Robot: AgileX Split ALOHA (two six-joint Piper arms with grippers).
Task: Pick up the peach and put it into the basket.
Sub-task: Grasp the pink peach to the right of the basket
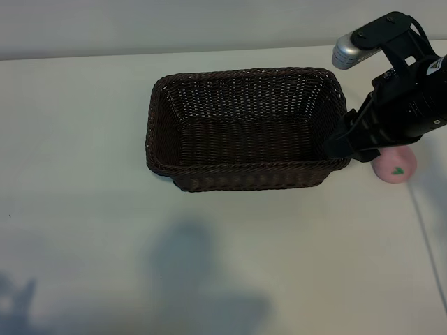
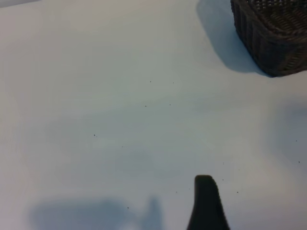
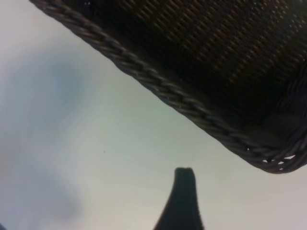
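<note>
The dark brown wicker basket (image 1: 241,174) stands mid-table with nothing in it. The pale pink peach (image 1: 401,160), with a small green mark, lies on the table just off the basket's right end, partly covered by my right arm. My right gripper (image 1: 343,145) hangs over the basket's right front corner, left of the peach and holding nothing. In the right wrist view one dark finger (image 3: 184,196) shows over bare table beside the basket's rim (image 3: 192,103); the peach is out of that view. Of my left gripper only one finger (image 2: 206,203) shows, over bare table, far from the basket's corner (image 2: 273,43).
The tabletop (image 1: 84,209) is white, with shadows along its front part. A grey cable (image 1: 427,230) runs down the table's right side, near the peach. The table's far edge meets a pale wall behind the basket.
</note>
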